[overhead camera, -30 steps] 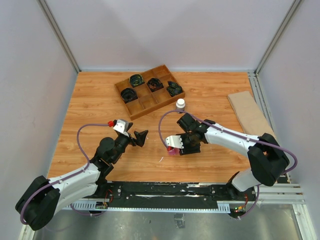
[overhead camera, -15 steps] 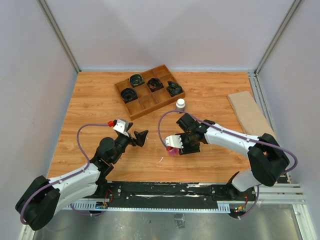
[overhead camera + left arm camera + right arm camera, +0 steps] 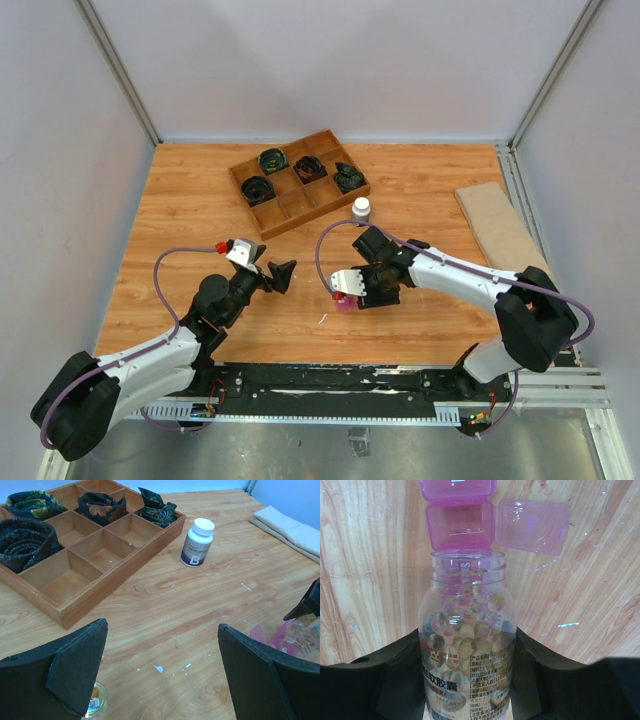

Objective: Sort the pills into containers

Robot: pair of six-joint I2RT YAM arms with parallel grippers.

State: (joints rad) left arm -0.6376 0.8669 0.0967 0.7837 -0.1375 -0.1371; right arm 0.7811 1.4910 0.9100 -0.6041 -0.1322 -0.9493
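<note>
The right fingers (image 3: pixel 395 680) were clenched on the jar (image 3: pixel 467 645), whose mouth was aimed at the open compartment of the containers (image 3: pixel 460 526) on the worktop (image 3: pixel 365 555). The pills (image 3: pixel 470 630) lay inside the jar (none visible in the compartment). The pour called for a slow tilt, mouth centred over the compartment, so that few pills dropped. The left fingers (image 3: pixel 75 675) stood released, well apart. Against the earlier frames, nothing had visibly moved.
</note>
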